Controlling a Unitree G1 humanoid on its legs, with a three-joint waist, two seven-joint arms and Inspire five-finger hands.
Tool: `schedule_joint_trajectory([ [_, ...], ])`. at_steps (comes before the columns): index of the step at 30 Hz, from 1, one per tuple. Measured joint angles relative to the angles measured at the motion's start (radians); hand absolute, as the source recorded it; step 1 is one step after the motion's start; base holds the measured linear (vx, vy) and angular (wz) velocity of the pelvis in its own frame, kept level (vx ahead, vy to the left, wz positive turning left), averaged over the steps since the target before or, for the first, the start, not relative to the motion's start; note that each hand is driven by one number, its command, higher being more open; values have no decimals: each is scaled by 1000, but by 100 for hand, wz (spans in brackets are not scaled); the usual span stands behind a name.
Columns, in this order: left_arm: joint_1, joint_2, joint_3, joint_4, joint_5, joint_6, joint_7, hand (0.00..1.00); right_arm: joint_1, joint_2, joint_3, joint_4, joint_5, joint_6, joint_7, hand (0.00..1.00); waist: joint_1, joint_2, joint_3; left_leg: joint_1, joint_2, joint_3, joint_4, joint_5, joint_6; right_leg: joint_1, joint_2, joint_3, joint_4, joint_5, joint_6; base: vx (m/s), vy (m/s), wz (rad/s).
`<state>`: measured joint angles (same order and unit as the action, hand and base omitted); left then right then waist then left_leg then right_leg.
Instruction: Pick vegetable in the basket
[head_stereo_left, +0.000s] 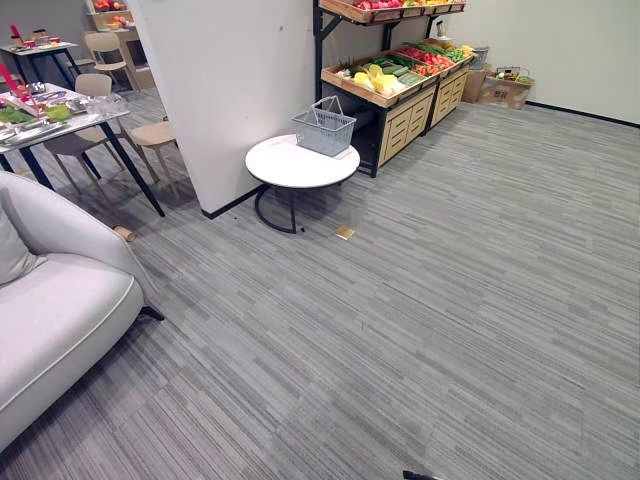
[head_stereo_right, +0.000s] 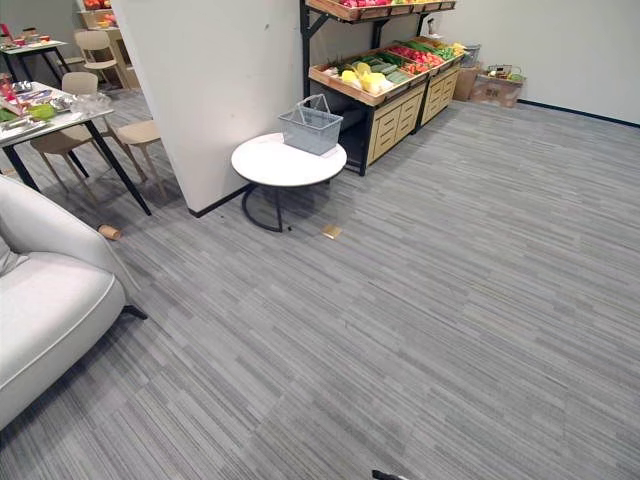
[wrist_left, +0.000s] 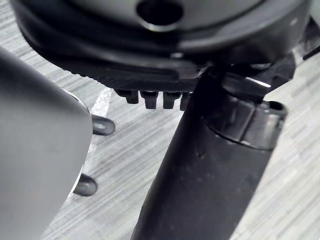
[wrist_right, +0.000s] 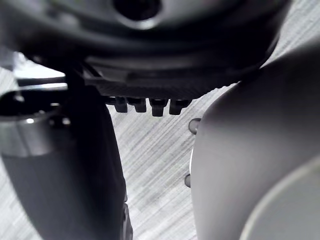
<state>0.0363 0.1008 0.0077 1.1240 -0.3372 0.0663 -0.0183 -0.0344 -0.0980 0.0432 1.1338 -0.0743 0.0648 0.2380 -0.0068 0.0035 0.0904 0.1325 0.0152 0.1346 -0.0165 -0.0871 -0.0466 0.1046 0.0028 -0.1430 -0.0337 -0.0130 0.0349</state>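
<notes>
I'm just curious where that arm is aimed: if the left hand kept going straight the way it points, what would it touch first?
Most likely the grey carpet: the left hand points down at it, and nothing shows in between, though depth is hard to judge.

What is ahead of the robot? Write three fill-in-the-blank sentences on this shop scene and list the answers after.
1. The grey mesh basket stands on a round ____ table.
2. The yellow and green vegetables lie on the wooden stand, none yet in the ____.
3. The light grey sofa is on the robot's ____ side.
Missing words: white; basket; left.
</notes>
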Motion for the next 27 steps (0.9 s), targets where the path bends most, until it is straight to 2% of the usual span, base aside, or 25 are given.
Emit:
schedule_joint_trajectory([
  [5,-1,7,-36,1,30,1,-55,100,-11,-2,54,1,-12,9,21,100,0,1,-1,8,0,-1,1,0,0,8,-3,-12,8,-3,5,-40,-11,3],
  [15,-2,9,-92,11,73,-59,-78,100,-11,-5,55,9,-2,40,20,100,0,5,-10,20,0,3,-2,-1,1,19,-4,-22,2,-3,3,-34,-13,1],
  [27,-2,14,-110,20,72,-66,-80,100,-10,-3,35,20,36,47,21,100,1,-2,-28,24,-2,11,-23,0,2,23,-2,-34,-20,-2,2,8,-5,0],
])
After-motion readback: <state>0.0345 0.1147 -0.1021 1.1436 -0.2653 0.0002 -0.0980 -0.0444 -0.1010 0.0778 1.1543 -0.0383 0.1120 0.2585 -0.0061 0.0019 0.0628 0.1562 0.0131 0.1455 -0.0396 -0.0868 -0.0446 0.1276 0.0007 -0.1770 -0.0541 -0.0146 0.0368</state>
